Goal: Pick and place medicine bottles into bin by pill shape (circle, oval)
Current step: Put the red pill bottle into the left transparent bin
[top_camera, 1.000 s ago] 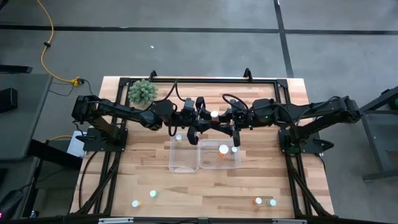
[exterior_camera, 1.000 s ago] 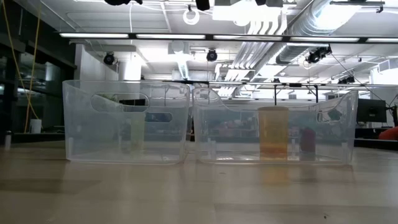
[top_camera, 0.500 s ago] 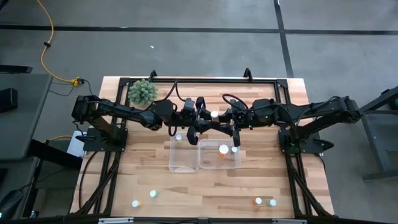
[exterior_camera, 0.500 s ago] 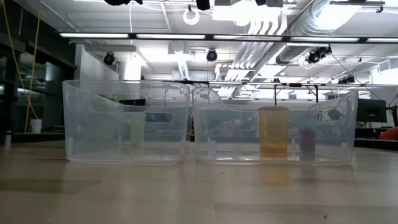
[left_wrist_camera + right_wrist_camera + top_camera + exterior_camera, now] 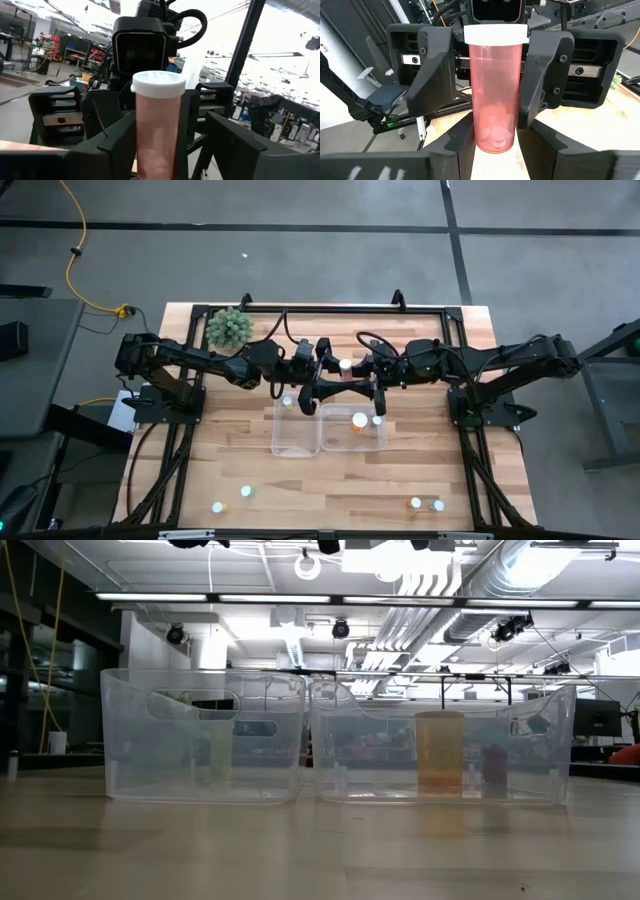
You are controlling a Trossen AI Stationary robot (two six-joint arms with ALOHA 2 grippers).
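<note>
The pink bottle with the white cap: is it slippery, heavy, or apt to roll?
The bottle looks like smooth rigid plastic, so probably slippery but not fragile. Few pills show at its bottom, so likely light. A cylinder, it would probably roll on its side.

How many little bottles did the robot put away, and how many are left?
Done: one bottle sits in the left bin, two in the right bin. In hand: the right gripper holds a pink bottle above the bins, the left gripper open around it. Left: four bottles near the table's front.
</note>
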